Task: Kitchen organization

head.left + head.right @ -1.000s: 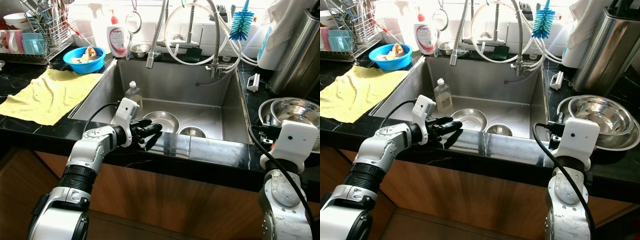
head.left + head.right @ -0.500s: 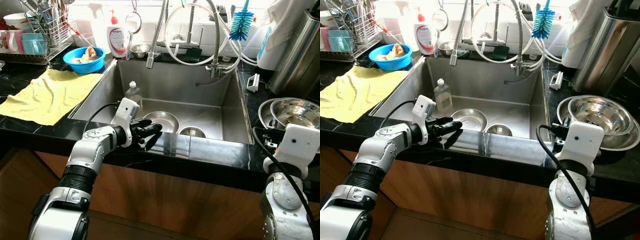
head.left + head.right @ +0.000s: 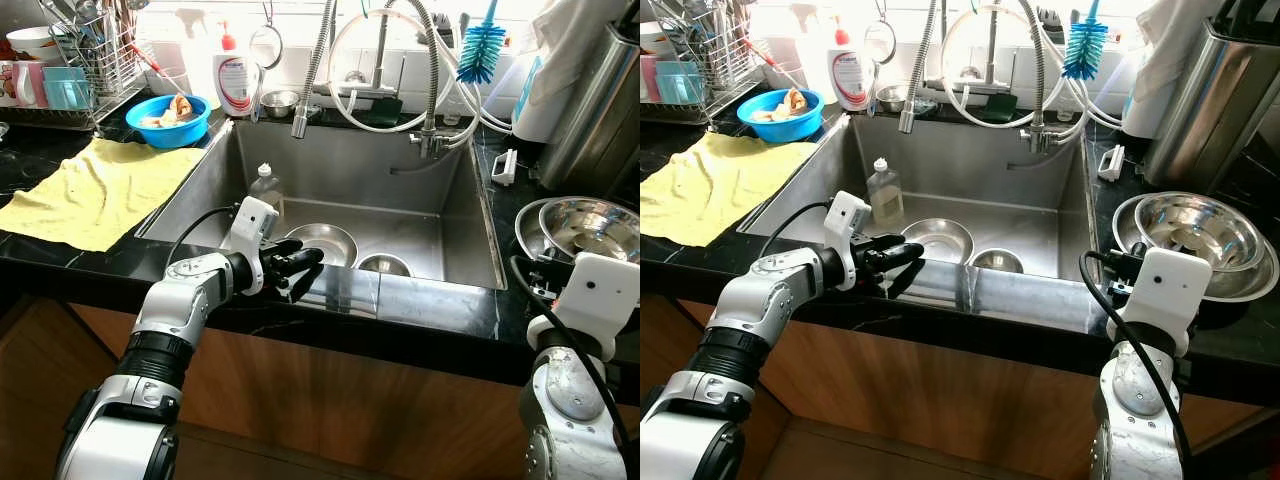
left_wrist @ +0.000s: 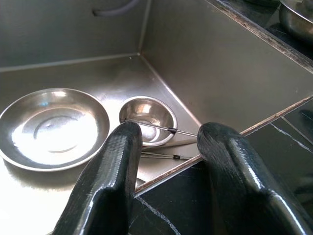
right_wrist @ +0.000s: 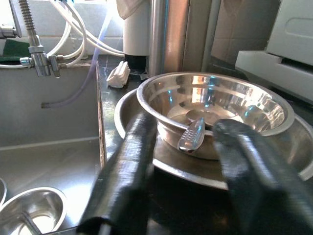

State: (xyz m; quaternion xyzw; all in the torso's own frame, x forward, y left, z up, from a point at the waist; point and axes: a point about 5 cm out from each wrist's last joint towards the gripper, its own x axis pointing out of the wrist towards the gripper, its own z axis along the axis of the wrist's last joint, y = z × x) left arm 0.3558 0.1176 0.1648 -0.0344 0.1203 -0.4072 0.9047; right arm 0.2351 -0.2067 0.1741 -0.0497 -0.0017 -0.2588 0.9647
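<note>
My left gripper (image 3: 300, 268) hovers open over the front rim of the steel sink (image 3: 350, 165), fingers (image 4: 115, 161) apart with nothing between them. Below it in the sink lie a shallow steel plate (image 3: 322, 240) and a small steel bowl (image 4: 146, 113) with thin utensils resting across and beside it. On the right counter, stacked steel bowls (image 3: 590, 225) hold a spoon (image 5: 192, 133). My right gripper (image 5: 186, 126) is open just in front of that stack, not touching it.
A clear bottle (image 3: 265, 186) stands in the sink's left corner. A yellow cloth (image 3: 95, 185), a blue bowl (image 3: 168, 118), a dish rack (image 3: 75, 70) and a soap bottle (image 3: 236, 75) sit at left. Faucet hoses (image 3: 310, 70) and a blue brush (image 3: 483, 45) hang behind.
My right wrist has sunk slightly and drawn back, uncovering more of the stacked bowls. The left arm has not moved.
</note>
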